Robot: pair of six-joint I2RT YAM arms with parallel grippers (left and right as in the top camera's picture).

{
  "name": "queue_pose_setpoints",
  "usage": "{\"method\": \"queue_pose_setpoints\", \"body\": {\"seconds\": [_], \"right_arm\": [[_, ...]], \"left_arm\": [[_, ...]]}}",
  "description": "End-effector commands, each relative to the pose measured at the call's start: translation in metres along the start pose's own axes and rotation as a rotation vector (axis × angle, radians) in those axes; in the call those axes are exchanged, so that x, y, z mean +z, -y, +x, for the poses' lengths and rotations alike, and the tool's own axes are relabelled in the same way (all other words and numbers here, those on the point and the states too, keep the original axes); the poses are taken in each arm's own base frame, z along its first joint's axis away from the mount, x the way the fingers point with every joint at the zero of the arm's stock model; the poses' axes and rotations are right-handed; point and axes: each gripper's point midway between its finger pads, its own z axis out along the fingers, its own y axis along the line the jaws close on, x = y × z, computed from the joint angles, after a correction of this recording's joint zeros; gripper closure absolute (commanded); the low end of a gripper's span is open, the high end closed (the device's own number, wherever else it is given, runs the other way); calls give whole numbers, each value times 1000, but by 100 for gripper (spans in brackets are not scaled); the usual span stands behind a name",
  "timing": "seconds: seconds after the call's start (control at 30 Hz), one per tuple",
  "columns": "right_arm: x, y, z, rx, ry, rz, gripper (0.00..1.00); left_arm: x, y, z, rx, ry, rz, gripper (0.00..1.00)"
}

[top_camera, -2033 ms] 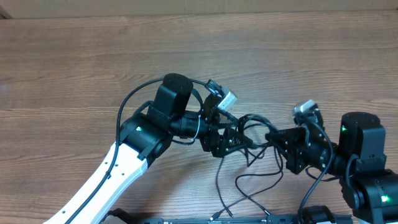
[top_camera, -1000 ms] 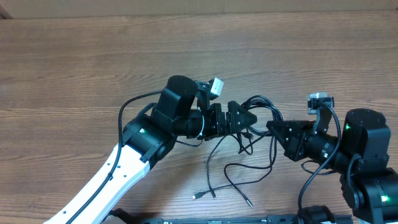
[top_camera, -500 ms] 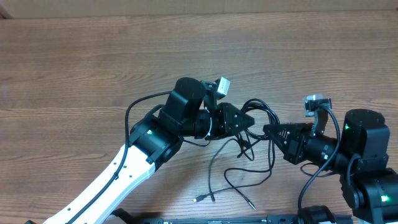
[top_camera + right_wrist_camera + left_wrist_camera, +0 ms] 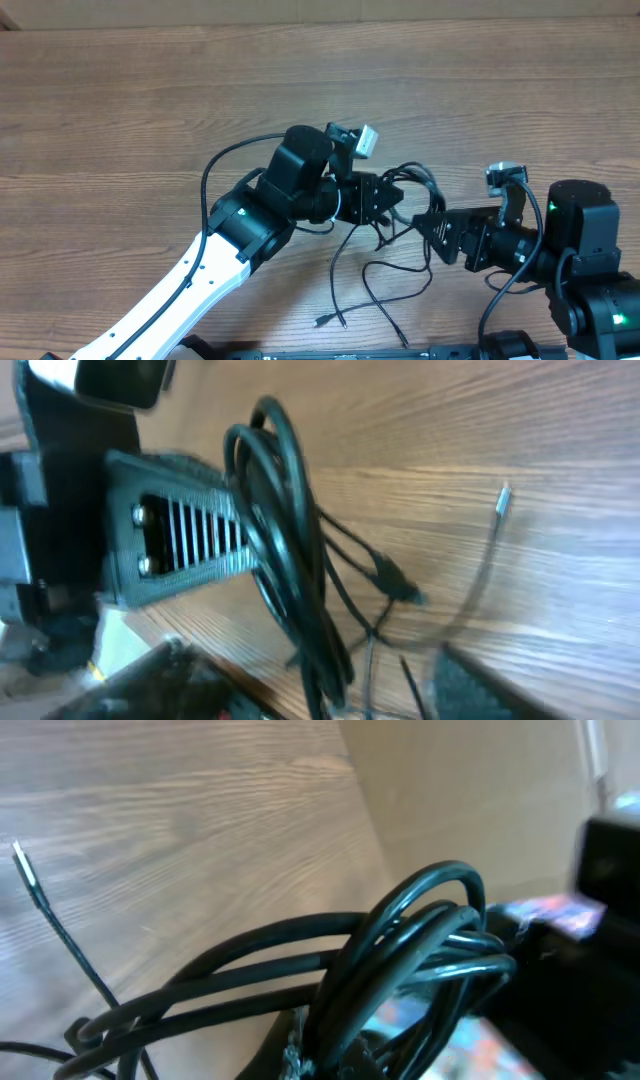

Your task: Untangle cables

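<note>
Cables (image 4: 400,950) above brown wood-grain table (image 4: 120,100), centre frame; pinched in left gripper (image 4: 398,196), trailing toward lower edge, just left of spread right gripper (image 4: 434,230).

One left arm (image 4: 240,215), one right arm (image 4: 585,228), one tangle of cables (image 4: 415,935), one table (image 4: 120,90).

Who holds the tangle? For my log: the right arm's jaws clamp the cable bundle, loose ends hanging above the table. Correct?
No: the left gripper, not the right, has its jaws clamped on the cable bundle, as the right wrist view shows. Loose ends do hang above the table.
</note>
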Motion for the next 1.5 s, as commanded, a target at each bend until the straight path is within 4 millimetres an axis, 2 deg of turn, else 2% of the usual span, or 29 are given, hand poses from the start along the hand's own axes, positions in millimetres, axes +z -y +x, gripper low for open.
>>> {"method": "queue_pose_setpoints", "body": {"seconds": [0.0, 0.03, 0.1, 0.2, 0.3, 0.5, 0.57, 0.77, 0.83, 0.9, 1.0, 1.1, 1.2, 1.47], "right_arm": [[-3, 0, 1, -101, -1, 8, 19], [-3, 1, 5, -149, -15, 11, 24], [-3, 2, 7, -189, -23, 12, 31], [-3, 2, 8, -238, -26, 12, 37], [-3, 1, 8, -283, -27, 7, 41], [-3, 1, 10, -298, -37, 5, 39], [-2, 2, 11, -298, -38, 5, 41], [-2, -1, 11, -301, -40, -9, 47], [-2, -8, 13, -327, -44, -56, 43], [-3, -17, 15, -357, -47, -108, 27], [-4, -23, 15, -385, -42, -146, 20], [-5, -28, 15, -392, -37, -172, 20], [-8, -43, 18, -471, -32, -265, 21], [-5, -45, 16, -474, -35, -295, 23]], "left_arm": [[-2, -21, -2, 224, 11, -116, 96], [-4, -34, 5, 257, -18, -174, 96], [-5, -41, 12, 274, -50, -197, 96], [-6, -45, 21, 303, -94, -206, 96], [-5, -36, 25, 310, -111, -149, 96], [-2, -17, 19, 269, -87, -61, 96], [-1, -9, 17, 281, -82, -20, 96], [-1, -9, 17, 280, -79, -21, 96], [-1, -10, 16, 280, -75, -28, 96], [-1, -10, 16, 280, -74, -30, 96], [-1, -10, 16, 281, -73, -29, 96], [-1, -9, 14, 285, -68, -26, 96], [-1, -7, 11, 295, -56, -18, 96], [-1, -4, 8, 299, -43, -8, 96]]}}
